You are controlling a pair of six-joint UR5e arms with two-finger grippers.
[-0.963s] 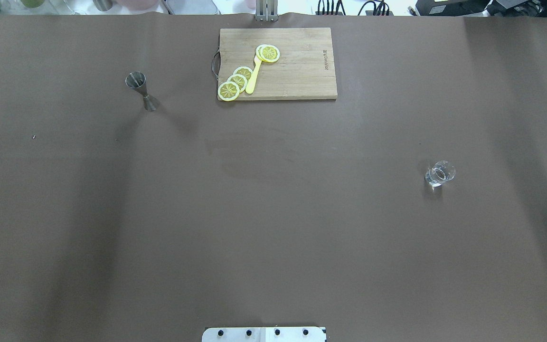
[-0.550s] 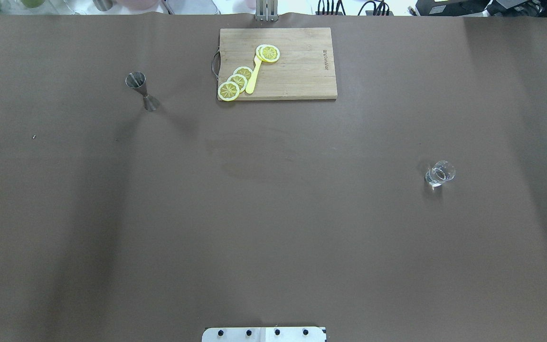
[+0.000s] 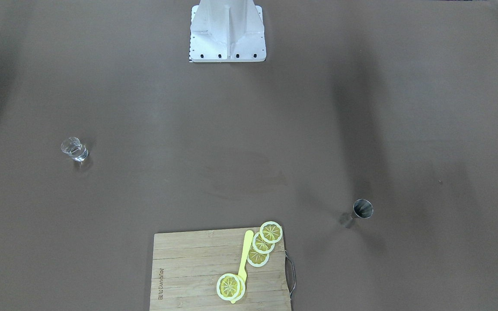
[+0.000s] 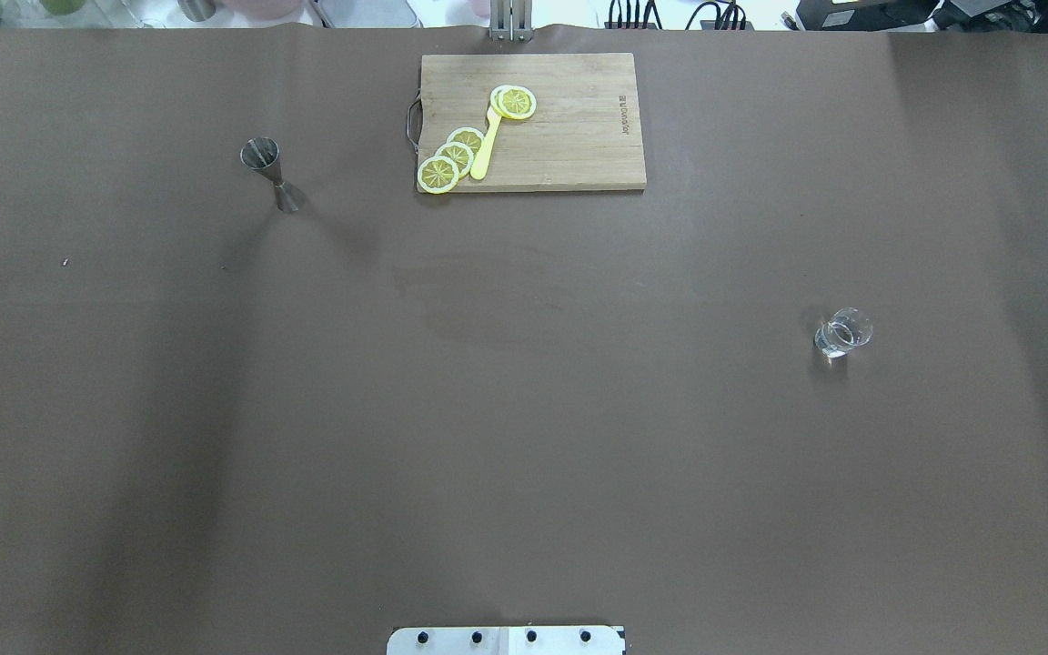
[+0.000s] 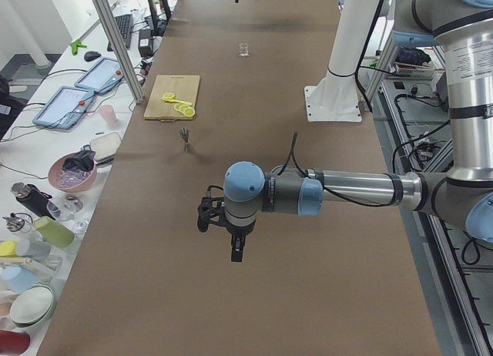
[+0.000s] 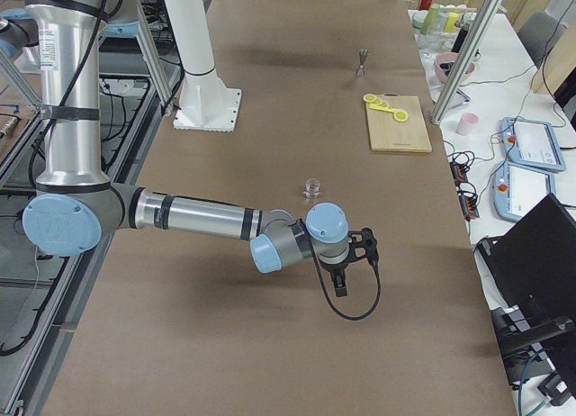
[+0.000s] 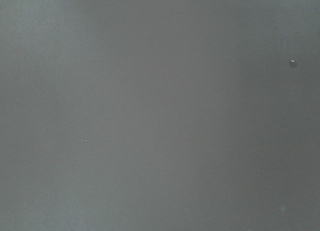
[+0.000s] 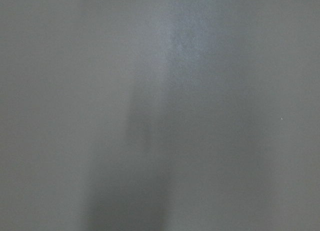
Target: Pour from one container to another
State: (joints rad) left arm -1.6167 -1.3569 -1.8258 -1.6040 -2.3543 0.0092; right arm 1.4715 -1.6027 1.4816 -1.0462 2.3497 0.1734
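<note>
Nothing has moved on our brown table (image 4: 524, 409): cutting board (image 4: 569, 136) top centre overhead; left gripper (image 5: 236, 250) and right gripper (image 6: 340, 285) hover, finger spread we cannot tell; steel jigger (image 4: 271, 173) stands upper left, glass (image 4: 842, 333) mid-right.

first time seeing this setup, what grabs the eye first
The bright yellow lemon slices on the wooden cutting board at the far edge of the table stand out. A steel jigger stands alone on the robot's left, a small clear glass on its right.
</note>
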